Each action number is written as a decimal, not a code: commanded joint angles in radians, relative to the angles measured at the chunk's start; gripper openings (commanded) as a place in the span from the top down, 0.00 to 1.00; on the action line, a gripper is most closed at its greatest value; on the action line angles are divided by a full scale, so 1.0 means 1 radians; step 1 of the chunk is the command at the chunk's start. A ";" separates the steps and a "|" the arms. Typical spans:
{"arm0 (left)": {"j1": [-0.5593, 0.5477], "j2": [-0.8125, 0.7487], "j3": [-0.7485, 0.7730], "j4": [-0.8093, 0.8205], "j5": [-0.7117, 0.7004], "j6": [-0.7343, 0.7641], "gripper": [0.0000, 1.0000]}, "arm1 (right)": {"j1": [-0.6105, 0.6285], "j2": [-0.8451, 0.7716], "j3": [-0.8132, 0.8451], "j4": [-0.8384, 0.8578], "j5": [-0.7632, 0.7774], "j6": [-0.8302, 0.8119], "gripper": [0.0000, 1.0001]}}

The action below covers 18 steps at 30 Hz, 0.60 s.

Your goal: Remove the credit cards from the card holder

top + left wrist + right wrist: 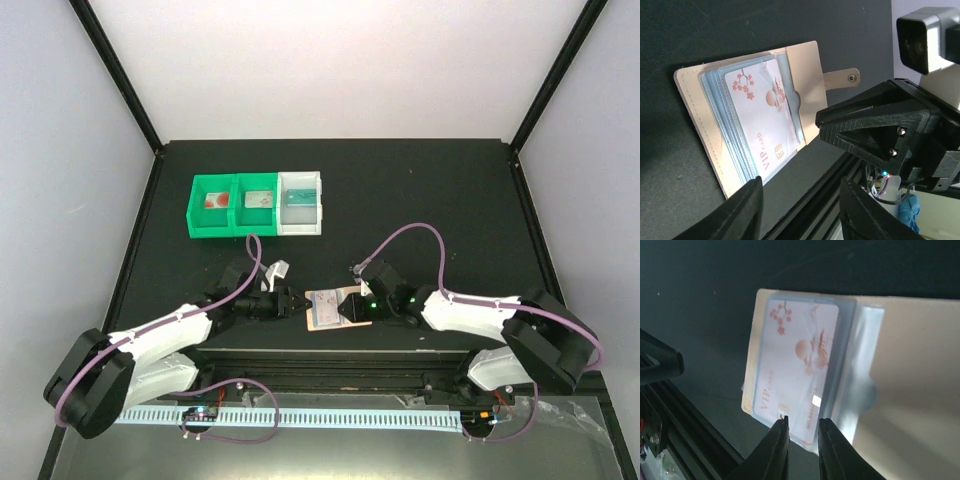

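Note:
The tan card holder [318, 318] lies open between my two grippers at the table's near edge. In the left wrist view its flap [802, 65] and snap tab show, with blue-grey sleeves holding a white-pink VIP credit card [760, 115]. My left gripper [298, 303] is open and empty just left of the holder, its jaws [800, 212] wide apart. My right gripper [352, 308] sits over the holder's right half. Its jaws [804, 440] stand a narrow gap apart at the card's [797, 365] near edge, with the tan flap [910, 365] beside them.
Two joined green bins [200, 228] and a white bin [300, 228] stand at the back left. They hold a red-pink card [214, 200], a grey card [258, 200] and a teal card [298, 198]. A white wrist camera sits behind the left gripper. A black rail [320, 352] runs along the near edge.

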 commanded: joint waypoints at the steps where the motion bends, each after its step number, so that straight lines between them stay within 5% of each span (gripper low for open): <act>1: -0.003 -0.001 0.023 -0.025 -0.017 -0.009 0.59 | 0.004 0.040 0.054 -0.021 0.014 -0.046 0.83; 18: -0.010 0.295 0.109 0.106 0.038 0.039 0.72 | -0.013 0.209 0.126 -0.039 0.025 -0.145 0.84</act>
